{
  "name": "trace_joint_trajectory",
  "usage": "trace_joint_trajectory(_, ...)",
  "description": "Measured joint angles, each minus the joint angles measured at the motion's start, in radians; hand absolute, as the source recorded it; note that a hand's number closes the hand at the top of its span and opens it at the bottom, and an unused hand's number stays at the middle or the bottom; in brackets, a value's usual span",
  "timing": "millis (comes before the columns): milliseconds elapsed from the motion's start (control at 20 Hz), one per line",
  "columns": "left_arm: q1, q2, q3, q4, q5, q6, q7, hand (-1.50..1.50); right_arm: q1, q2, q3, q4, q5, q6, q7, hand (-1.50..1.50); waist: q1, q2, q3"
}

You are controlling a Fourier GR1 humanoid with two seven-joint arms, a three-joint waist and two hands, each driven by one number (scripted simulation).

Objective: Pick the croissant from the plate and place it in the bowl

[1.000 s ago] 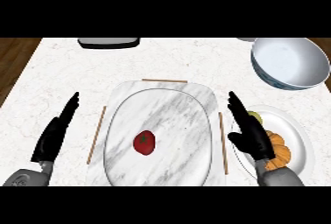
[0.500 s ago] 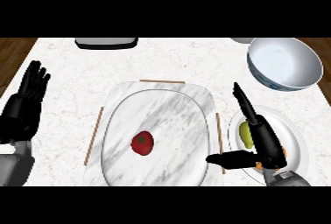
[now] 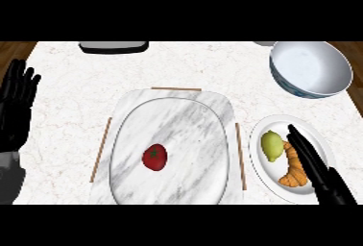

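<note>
The croissant lay on the small white plate at the right of the desk, its golden curve running from the plate's middle down toward the near rim. Just beside it on the left, touching or nearly so, sat a yellow-green lemon. The right hand lay over the plate from the lower right, its black fingers straight and stretched along the croissant's right side, covering part of it; they were not curled round it and had hold of nothing. Well beyond the plate, at the desk's far right corner, stood the bowl, pale blue-white inside, with nothing in it. Left of the plate, a large marbled oval platter rested on a marbled tray with thin wooden edge strips, and a red tomato sat on the platter's near left part. At the far left edge the left hand was up, fingers straight and spread, holding nothing. A dark flat object showed at the far edge.
</note>
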Motion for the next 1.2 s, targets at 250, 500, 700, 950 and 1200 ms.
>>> trace_joint_trajectory(250,0.002,0.000,0.009,-0.003,-0.004,0.000,0.004,0.00,0.086,-0.166,-0.093,-0.196,0.050,0.104,0.230,-1.50,-0.004,0.002,-0.002)
trace_joint_trajectory(500,0.000,0.004,0.017,0.003,-0.002,-0.013,0.000,0.00,0.140,-0.343,-0.176,-0.284,0.017,0.295,0.401,-1.50,0.003,0.006,-0.002)
trace_joint_trajectory(700,-0.007,0.004,0.028,0.022,0.001,-0.032,-0.014,0.00,0.153,-0.449,-0.238,-0.347,-0.057,0.447,0.509,-1.50,0.010,0.008,-0.001)
trace_joint_trajectory(950,-0.053,-0.015,0.026,0.045,-0.018,-0.032,-0.006,0.00,0.118,-0.485,-0.282,-0.351,-0.129,0.595,0.590,-1.50,0.017,0.009,0.001)
trace_joint_trajectory(1200,-0.044,-0.034,0.025,0.022,-0.039,-0.036,0.009,0.00,0.089,-0.433,-0.278,-0.314,-0.101,0.676,0.618,-1.50,0.022,0.009,0.001)
